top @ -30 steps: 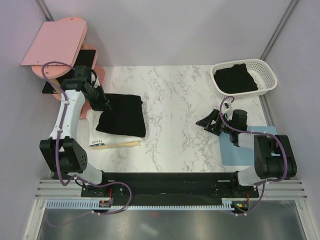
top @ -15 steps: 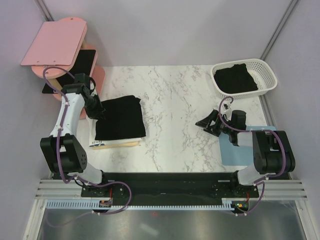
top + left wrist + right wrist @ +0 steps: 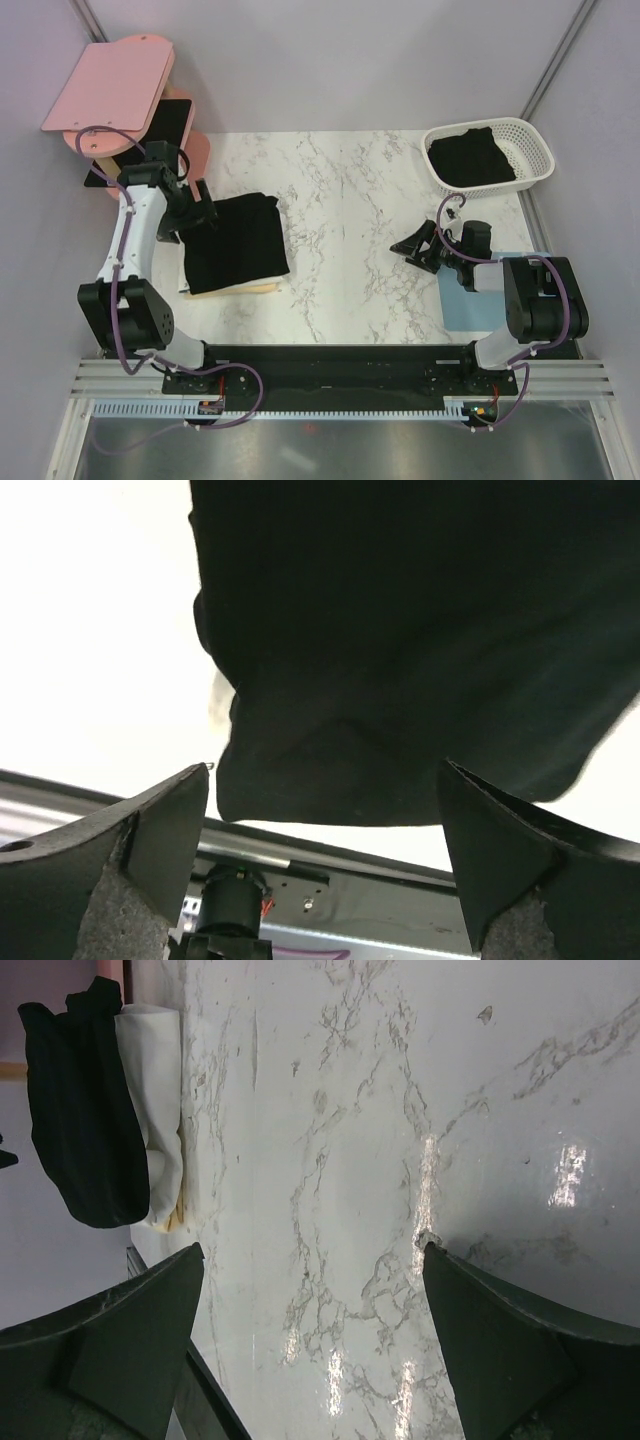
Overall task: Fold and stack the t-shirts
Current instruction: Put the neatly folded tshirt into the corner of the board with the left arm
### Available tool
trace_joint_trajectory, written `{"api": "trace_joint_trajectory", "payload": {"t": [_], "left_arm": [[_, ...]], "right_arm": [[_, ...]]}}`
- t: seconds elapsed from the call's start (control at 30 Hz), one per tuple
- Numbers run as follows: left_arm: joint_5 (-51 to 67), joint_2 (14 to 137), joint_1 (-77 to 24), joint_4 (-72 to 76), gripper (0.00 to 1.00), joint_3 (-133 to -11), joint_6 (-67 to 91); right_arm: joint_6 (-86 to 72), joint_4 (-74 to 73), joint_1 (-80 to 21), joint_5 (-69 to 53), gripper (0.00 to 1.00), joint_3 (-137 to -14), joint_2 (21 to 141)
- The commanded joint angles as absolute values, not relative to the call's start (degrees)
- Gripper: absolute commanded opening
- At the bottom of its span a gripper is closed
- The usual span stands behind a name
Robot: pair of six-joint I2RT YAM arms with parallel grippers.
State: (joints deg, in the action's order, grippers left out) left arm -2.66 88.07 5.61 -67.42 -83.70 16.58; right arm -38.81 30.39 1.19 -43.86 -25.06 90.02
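Got left jaws gaping, holding nothing, above the folded t-shirt [image 3: 235, 243] at 9 o'clock on the worktop [image 3: 350, 200]. Looks light, soft, floppy: best pinched at a doubled edge or corner, not mid-panel. Got right jaws gaping too at 3 o'clock, plus a second t-shirt [image 3: 473, 158] in the basket [image 3: 540, 150] at 1 o'clock.

1. Bright, even light from overhead; only soft, faint shadows on the marble table [image 3: 350, 200].
2. Blown out to white around the t-shirt [image 3: 400, 630] at the left wrist; folds barely readable.
3. Streaky glare on marble at the right wrist; near fingers [image 3: 100, 1350] soft-focused.
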Motion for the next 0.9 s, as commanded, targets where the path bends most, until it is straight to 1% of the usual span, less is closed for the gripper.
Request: {"api": "trace_joint_trajectory", "payload": {"t": [0.0, 0.03, 0.07, 0.1, 0.13, 0.17, 0.2, 0.23, 0.27, 0.33, 0.37, 0.4, 0.47, 0.5, 0.57, 0.6, 0.87], "left_arm": [[4.11, 79.73, 3.09, -64.61, 1.0, -87.28, 15.56], [6.48, 77.89, 2.73, -62.6, 1.0, -86.93, 15.56], [12.25, 76.83, 2.55, -60.75, 0.94, -85.36, 15.82], [15.52, 75.95, 2.2, -58.82, 0.89, -84.12, 16.95], [19.04, 75.07, 2.02, -56.71, 0.8, -82.63, 17.83], [25.51, 73.67, 1.76, -50.86, 0.35, -78.61, 19.06], [28.27, 73.39, 1.06, -48.45, 0.07, -76.83, 21.6], [30.48, 73.3, 0.71, -45.47, 0.02, -74.9, 23.19], [32.93, 74.0, -1.21, -41.0, 0.02, -71.75, 24.33], [33.22, 76.45, -5.52, -38.33, 0.02, -70.41, 25.4], [35.66, 79.68, -6.84, -37.28, 0.02, -69.44, 25.57], [37.51, 81.02, -8.42, -33.0, 0.02, -68.39, 27.14], [43.12, 83.13, -9.14, -26.06, 0.02, -63.76, 30.22], [44.63, 84.01, -9.14, -18.18, 0.02, -61.81, 34.41], [48.32, 84.81, -9.14, -10.41, 0.02, -56.46, 38.13], [49.47, 85.77, -9.05, -3.32, 0.02, -54.69, 42.23], [56.42, 95.7, -8.96, 15.01, 0.02, -44.84, 52.64]], "right_arm": [[-38.06, 33.04, 1.23, -44.38, 0.98, -24.35, 91.05], [-38.06, 33.05, 1.23, -44.38, 0.98, -24.35, 91.23], [-37.88, 33.05, 1.23, -44.3, 0.98, -24.35, 91.4], [-37.88, 33.05, 1.23, -44.3, 0.98, -24.35, 91.49], [-37.97, 33.05, 1.23, -44.21, 0.98, -24.35, 91.67], [-38.06, 33.22, 1.23, -44.21, 0.98, -24.35, 91.76], [-37.88, 33.14, 1.23, -44.12, 0.98, -24.35, 91.76], [-37.88, 33.05, 1.23, -44.21, 0.98, -24.52, 91.67], [-37.97, 32.96, 1.23, -44.21, 0.98, -24.52, 91.67], [-37.71, 32.7, 1.23, -44.12, 0.98, -24.7, 91.58], [-37.62, 32.43, 1.23, -44.12, 0.98, -24.96, 91.58], [-37.53, 32.26, 1.23, -44.12, 0.98, -25.05, 91.67], [-37.62, 32.17, 1.23, -44.03, 0.98, -25.22, 91.67], [-37.7, 32.25, 1.23, -44.03, 0.98, -25.22, 91.67], [-37.7, 32.17, 1.23, -43.95, 0.98, -25.22, 91.84], [-37.62, 32.17, 1.23, -43.95, 0.98, -25.22, 91.76], [-37.0, 31.82, 1.23, -44.03, 0.98, -25.14, 92.37]]}}
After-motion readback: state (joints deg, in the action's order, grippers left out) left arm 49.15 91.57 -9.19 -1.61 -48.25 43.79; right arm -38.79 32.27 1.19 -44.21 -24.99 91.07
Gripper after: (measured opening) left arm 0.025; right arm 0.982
